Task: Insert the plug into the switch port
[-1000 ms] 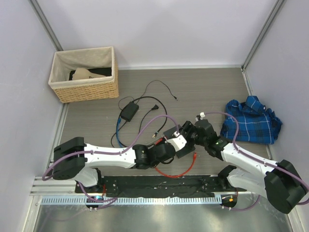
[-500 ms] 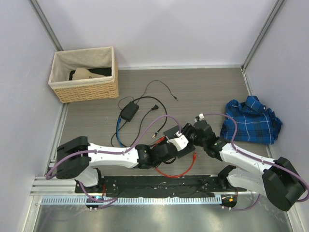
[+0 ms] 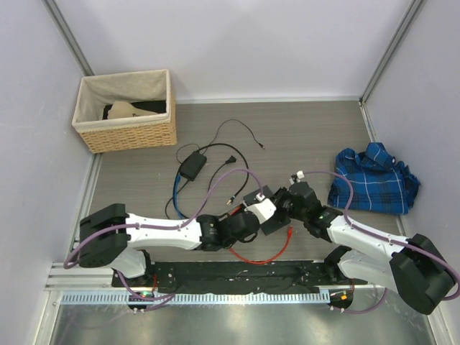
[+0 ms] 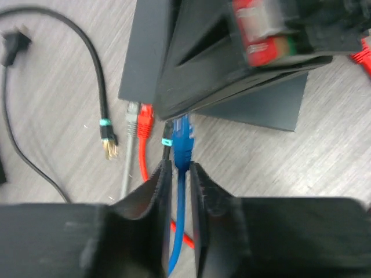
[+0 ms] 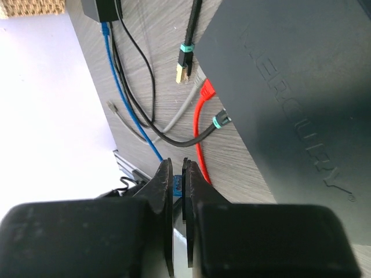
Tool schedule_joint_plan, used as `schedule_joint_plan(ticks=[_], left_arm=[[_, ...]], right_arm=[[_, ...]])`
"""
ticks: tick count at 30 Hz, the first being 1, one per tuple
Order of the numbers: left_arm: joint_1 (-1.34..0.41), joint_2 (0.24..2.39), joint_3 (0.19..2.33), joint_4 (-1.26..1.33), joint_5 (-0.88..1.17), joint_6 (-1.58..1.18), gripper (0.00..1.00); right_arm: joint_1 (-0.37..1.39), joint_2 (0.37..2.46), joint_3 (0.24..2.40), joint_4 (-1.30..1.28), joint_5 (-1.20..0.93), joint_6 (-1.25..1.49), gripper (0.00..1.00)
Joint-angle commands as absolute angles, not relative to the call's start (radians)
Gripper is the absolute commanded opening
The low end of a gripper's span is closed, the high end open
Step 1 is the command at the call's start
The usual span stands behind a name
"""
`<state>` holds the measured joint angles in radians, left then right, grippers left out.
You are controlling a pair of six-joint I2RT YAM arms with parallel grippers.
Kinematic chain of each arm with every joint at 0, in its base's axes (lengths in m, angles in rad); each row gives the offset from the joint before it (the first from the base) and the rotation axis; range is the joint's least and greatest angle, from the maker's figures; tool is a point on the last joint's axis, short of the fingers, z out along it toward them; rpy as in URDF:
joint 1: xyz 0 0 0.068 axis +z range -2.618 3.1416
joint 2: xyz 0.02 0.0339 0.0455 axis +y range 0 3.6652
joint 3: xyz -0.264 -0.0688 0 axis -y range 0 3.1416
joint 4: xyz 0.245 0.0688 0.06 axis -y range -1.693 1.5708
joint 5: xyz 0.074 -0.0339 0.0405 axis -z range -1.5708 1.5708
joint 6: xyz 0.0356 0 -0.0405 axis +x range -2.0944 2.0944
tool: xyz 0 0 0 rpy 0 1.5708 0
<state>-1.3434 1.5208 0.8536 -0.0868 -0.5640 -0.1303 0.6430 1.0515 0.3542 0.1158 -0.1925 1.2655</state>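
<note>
**As the blue plug (image 4: 183, 136) is in the air between the grippers, one tool is clenched and the other unclear**

Since the grey wood-grain table (image 3: 309, 136) carries everything, start there. The left arm (image 3: 165, 231) and the right arm (image 3: 359, 233) reach in from the near corners, and their wrists meet near the middle.

A wicker basket (image 3: 129, 133) stands at the far left corner, well apart from them. A blue plaid cloth (image 3: 374, 183) lies crumpled by the right side.

The switch lies flat between the two wrists, toward the near edge of the table. Its dark top faces up and shows embossed lettering. A small black power brick (image 3: 192, 167) sits farther back and to the left. A red cable (image 3: 262, 253) curves over the table in front of the switch.

The left gripper (image 4: 181, 168) has its fingers on either side of the blue cable (image 4: 178, 231), just behind the blue plug and very close to it. Whether they pinch the cable cannot be told.

The right gripper (image 5: 178, 165) is clenched, its fingers almost meeting. A thin dark strip and a speck of blue show between them, and I cannot tell what, if anything, it holds. In the left wrist view it lies over the switch's edge and hides the plug's tip, but the plug is not seated.

A red plug (image 4: 145, 120) and a grey plug (image 4: 133, 116) sit at the switch's edge, apart from the blue one. A gold-tipped black plug (image 4: 107, 145) with a teal band lies loose on the table, apart from the switch.
</note>
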Motion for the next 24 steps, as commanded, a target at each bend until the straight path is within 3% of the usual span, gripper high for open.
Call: schedule_joint_plan(ticks=[1,4,7,12,17,24], left_arm=[[-1.278,1.37,0.778,-0.005,-0.468,-0.23,0.33],[-1.214,1.289,0.695,0.115,-0.33,-0.259,0.53],[-1.137,1.204,0.634,0.187,-0.168,-0.304,0.63],[-1.043,1.184,0.594,0.25,0.077,-0.31,0.67],[-1.017,1.23,0.595,0.29,0.181,-0.292,0.68],[-1.017,1.288,0.6,0.325,0.146,-0.258,0.52]], right_arm=[[0.649,1.017,0.327,0.175,-0.175,1.241,0.01],[0.649,0.994,0.307,0.205,-0.179,1.235,0.01],[0.649,0.979,0.302,0.227,-0.181,1.22,0.01],[0.649,0.974,0.291,0.287,-0.202,1.203,0.01],[0.649,0.973,0.285,0.328,-0.212,1.2,0.01],[0.649,0.986,0.293,0.345,-0.229,1.193,0.01]])
